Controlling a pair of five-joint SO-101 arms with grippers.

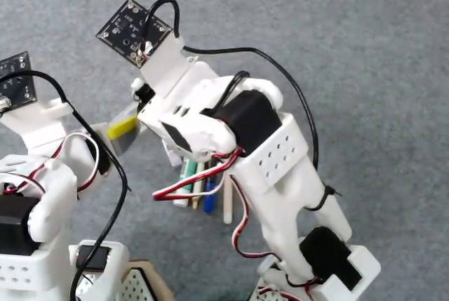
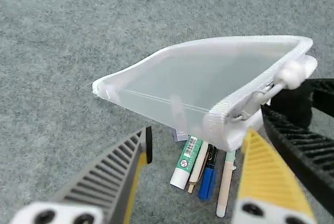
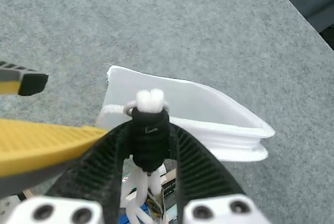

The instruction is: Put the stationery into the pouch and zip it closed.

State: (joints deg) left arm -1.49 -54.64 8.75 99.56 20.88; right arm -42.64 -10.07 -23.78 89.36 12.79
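Observation:
A white translucent pouch [image 2: 209,83] hangs above the grey carpet, its mouth gaping. My right gripper [image 3: 150,130], with black fingers, is shut on the white zip pull [image 3: 150,100] at one end of the pouch [image 3: 198,109]. My left gripper [image 2: 198,132] stands open under that same end; one yellow finger [image 2: 263,172] touches the pouch's corner and the other [image 2: 128,164] is apart from it. The stationery [image 2: 201,166] lies on the carpet beneath: a green-and-white stick, a blue pen and pale pens. In the high view the pens [image 1: 200,185] poke out from under the right arm.
Grey carpet [image 1: 365,55] covers the table, open toward the far side and the right. The two arms' bases [image 1: 42,245] stand close together at the near edge, with loose cables around them.

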